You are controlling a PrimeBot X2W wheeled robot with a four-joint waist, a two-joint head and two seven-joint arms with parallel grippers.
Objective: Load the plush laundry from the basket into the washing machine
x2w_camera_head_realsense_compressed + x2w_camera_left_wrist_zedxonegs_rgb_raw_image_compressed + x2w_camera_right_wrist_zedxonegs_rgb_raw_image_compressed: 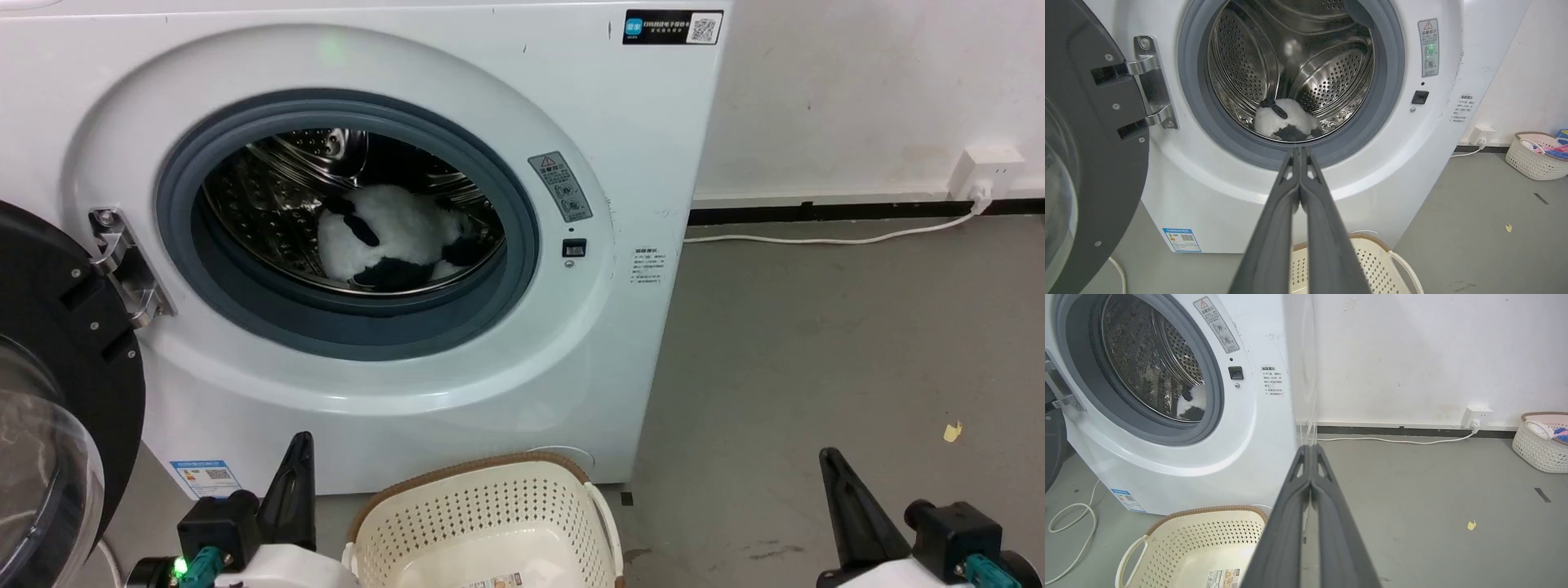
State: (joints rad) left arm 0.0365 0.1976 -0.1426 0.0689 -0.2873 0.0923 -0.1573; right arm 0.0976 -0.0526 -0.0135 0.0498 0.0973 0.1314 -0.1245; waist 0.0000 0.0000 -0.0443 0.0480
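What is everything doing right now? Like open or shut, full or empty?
Large white front-loading washing machine: porthole uncovered, toy inside.
Black-rimmed clear door: swung wide open.
Fluffy black-and-white plush panda: lying inside the washing machine.
Cream perforated plastic basket: empty where it shows.
Left gripper: shut, holding nothing.
Right gripper: shut, holding nothing.
Small cream basket by the wall: has coloured clothes in it.

Panda (392,237) in washer (637,163); basket (490,498) in frt.
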